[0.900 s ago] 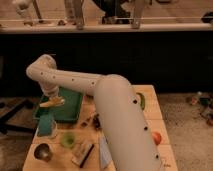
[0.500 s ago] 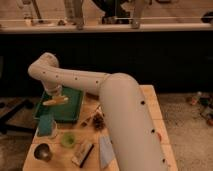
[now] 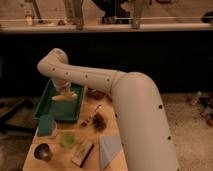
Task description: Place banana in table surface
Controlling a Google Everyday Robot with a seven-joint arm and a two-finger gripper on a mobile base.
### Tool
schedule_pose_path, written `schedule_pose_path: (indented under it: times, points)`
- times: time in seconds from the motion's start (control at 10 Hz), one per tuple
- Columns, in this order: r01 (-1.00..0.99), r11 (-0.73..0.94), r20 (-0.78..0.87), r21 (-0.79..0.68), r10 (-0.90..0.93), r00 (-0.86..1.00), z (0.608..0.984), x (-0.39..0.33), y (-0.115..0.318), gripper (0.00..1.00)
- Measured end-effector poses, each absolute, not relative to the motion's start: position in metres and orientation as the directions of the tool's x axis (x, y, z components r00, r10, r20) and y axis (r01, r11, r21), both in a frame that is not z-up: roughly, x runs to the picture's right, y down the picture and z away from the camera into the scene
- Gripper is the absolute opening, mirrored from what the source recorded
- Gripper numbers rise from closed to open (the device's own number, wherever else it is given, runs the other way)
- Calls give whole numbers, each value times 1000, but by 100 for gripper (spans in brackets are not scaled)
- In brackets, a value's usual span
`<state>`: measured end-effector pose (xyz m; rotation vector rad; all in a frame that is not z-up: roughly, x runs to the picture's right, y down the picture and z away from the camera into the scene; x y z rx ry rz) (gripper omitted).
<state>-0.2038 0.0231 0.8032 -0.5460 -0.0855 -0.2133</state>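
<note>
Right now the small pale yellow, slightly curved banana (image 3: 65,96) hangs directly under the hand (image 3: 63,91), touching it and lying roughly level. We see it above the far right part of the green rectangular plastic tray (image 3: 44,101), not on the wood.

The light tan wooden plank desk (image 3: 56,160) carries that tray on its far left side. Nearer to us on the desk stand a teal block-like container (image 3: 46,125), a small green bowl (image 3: 67,139) and a dark metal bowl (image 3: 42,151). A flat boxy item (image 3: 83,153) and a pale grey-blue folded piece (image 3: 110,149) lie beside them, and a dark clump (image 3: 99,121) sits near the middle. Behind the desk the room is dark, with a pale ledge (image 3: 165,27) across the top and speckled grey floor (image 3: 192,130) on the right.

The thick white arm (image 3: 137,110) sweeps in from the lower right. Its hand is closed on the banana, gripping it from above around the middle, and we cannot make out that it touches anything else.
</note>
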Motion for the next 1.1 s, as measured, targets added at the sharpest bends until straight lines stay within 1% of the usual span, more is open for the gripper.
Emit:
schedule_pose_path:
  times: [0.5, 0.9, 1.1]
  points:
    - [84, 849, 43, -522, -72, 996, 807, -133, 25, 0]
    - [26, 848, -1, -529, -32, 1000, 805, -105, 33, 0]
    - [31, 848, 6, -530, -33, 999, 804, -109, 34, 0]
